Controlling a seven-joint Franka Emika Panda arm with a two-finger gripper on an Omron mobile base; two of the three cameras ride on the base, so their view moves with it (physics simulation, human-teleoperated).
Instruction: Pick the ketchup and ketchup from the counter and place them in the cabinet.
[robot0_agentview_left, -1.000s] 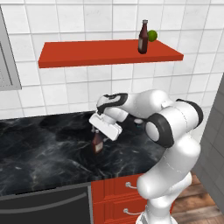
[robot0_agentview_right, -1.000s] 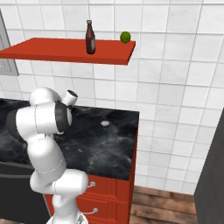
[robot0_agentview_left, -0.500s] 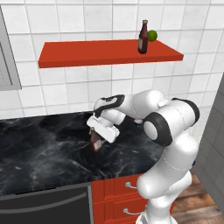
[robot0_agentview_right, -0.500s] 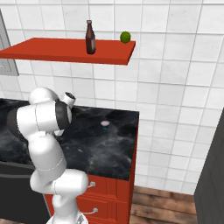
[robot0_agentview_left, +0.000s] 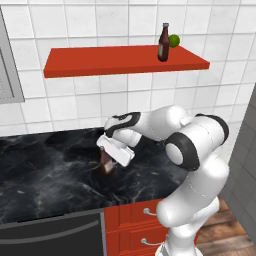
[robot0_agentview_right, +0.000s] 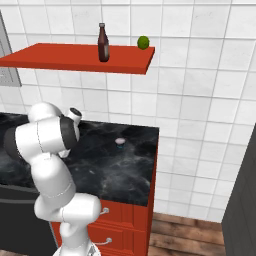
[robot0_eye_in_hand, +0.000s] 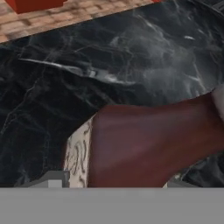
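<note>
White tiles are covering the wall behind the black marbled counter (robot0_agentview_left: 45, 175), and one long red cabinet (robot0_agentview_left: 100, 59) board is hanging on that wall above it. Two ketchup bottles are showing. One bottle (robot0_agentview_left: 163, 43) is standing upright near the right end of the board, with a single green ball (robot0_agentview_left: 173, 40) sitting just beside it, closer to the wall; only the ball is staying well back from the board's front edge. The second ketchup bottle (robot0_agentview_left: 105, 161) is sitting on the counter, well in from the front edge, and the gripper (robot0_agentview_left: 113, 156) is reaching down around it. In the hand view this bottle (robot0_eye_in_hand: 148, 146) is lying large between the finger tips, pale label toward the left, but whether the jaws are actually clamping it I cannot tell. Open marble is stretching to the left of the bottle, and most of the board's left length is lying bare. One small pale spot (robot0_agentview_right: 119, 141) is showing on the counter in the right base view. Red drawers (robot0_agentview_left: 135, 220) are sitting below the counter.
</note>
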